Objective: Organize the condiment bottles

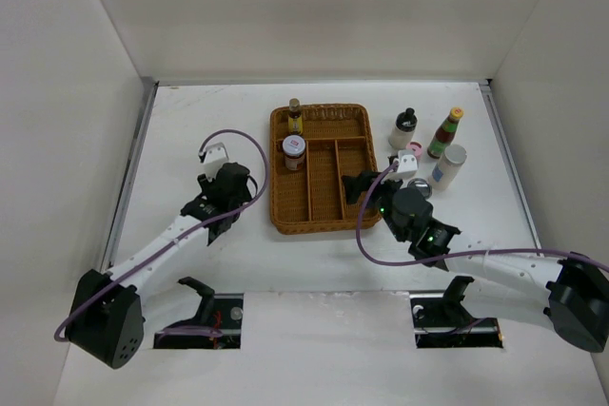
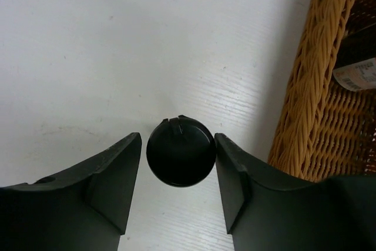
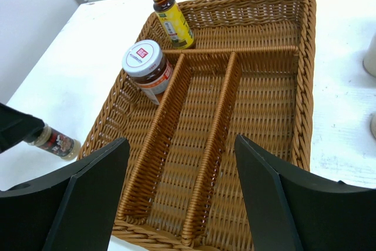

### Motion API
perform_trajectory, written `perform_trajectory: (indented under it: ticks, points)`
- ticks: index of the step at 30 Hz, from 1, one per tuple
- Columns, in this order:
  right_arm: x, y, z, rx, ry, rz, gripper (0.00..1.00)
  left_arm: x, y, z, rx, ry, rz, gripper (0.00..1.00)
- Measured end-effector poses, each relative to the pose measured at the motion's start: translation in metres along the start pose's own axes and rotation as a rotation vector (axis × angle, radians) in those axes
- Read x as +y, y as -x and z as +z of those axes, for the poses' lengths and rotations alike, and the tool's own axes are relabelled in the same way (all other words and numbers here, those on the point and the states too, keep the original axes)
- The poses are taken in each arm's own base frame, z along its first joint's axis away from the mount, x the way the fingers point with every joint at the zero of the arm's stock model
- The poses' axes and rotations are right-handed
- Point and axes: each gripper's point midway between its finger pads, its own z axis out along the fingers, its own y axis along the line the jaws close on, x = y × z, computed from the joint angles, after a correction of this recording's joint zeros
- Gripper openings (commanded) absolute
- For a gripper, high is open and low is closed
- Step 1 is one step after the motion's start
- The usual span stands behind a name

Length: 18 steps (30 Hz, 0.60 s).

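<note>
My left gripper (image 1: 221,211) is left of the wicker tray (image 1: 352,121) and closing on the cap of a black-capped spice bottle (image 2: 180,151). The right wrist view shows this bottle (image 3: 57,143) upright on the table. In the tray stand a brown-capped yellow-label bottle (image 1: 295,116) and a white-and-red-lidded jar (image 1: 294,150). Right of the tray stand a black-capped bottle (image 1: 403,128), a yellow-capped green-label sauce bottle (image 1: 444,132), a pink-lidded jar (image 1: 413,151), a white bottle (image 1: 447,166) and a silver-lidded shaker (image 1: 422,190). My right gripper (image 1: 366,185) is open and empty over the tray's near right end (image 3: 182,198).
The tray has long lengthwise compartments and one crosswise compartment at its far end (image 3: 247,24). White walls enclose the table on the left, back and right. The tray's left rim (image 2: 305,86) is close to the right of my left fingers.
</note>
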Motion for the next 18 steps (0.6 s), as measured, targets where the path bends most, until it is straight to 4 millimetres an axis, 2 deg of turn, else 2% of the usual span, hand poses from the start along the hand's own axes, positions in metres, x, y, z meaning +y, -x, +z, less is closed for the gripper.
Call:
perform_trajectory:
  ticks: [4, 10, 12, 16, 18]
  points:
    - [0.0, 0.0, 0.0, 0.0, 0.0, 0.0, 0.79, 0.003, -0.001, 0.002, 0.002, 0.008, -0.006, 0.32]
    - [0.0, 0.0, 0.0, 0.002, 0.001, -0.001, 0.79, -0.001, 0.008, -0.009, -0.014, -0.017, -0.011, 0.3]
    - [0.0, 0.0, 0.0, 0.002, 0.001, -0.001, 0.79, -0.019, 0.024, -0.02, -0.041, -0.069, -0.017, 0.3]
    - [0.0, -0.001, 0.0, 0.002, 0.001, -0.001, 0.79, -0.077, 0.064, -0.055, -0.12, -0.241, -0.044, 0.3]
    - [0.0, 0.0, 0.0, 0.002, 0.001, -0.001, 0.79, -0.106, 0.078, -0.069, -0.15, -0.321, -0.058, 0.3]
